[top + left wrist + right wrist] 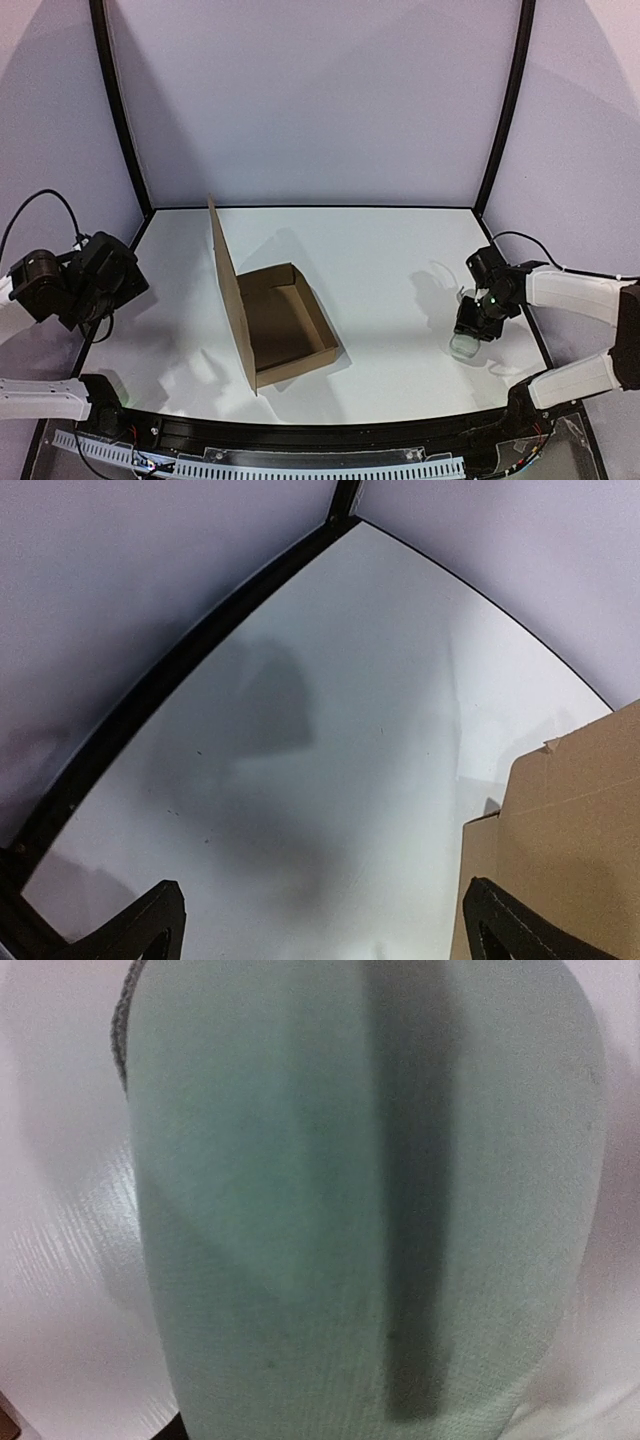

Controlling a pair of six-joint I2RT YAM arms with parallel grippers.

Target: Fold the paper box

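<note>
The paper box [290, 328] is brown cardboard, folded into a shallow open tray at the table's middle, with its tall lid flap [230, 295] standing upright on the left side. A corner of it shows in the left wrist view [575, 830]. My left gripper [325, 925] is open and empty at the table's left edge, left of the box and apart from it. My right gripper [472, 328] is at the right side of the table, shut on a small pale grey-green case [465, 346]. That case [360, 1210] fills the right wrist view and hides the fingers.
A black frame rail [170, 680] runs along the table's left edge close to my left gripper. The tent's pale walls enclose the back and both sides. White table surface [380, 260] lies between the box and the right gripper.
</note>
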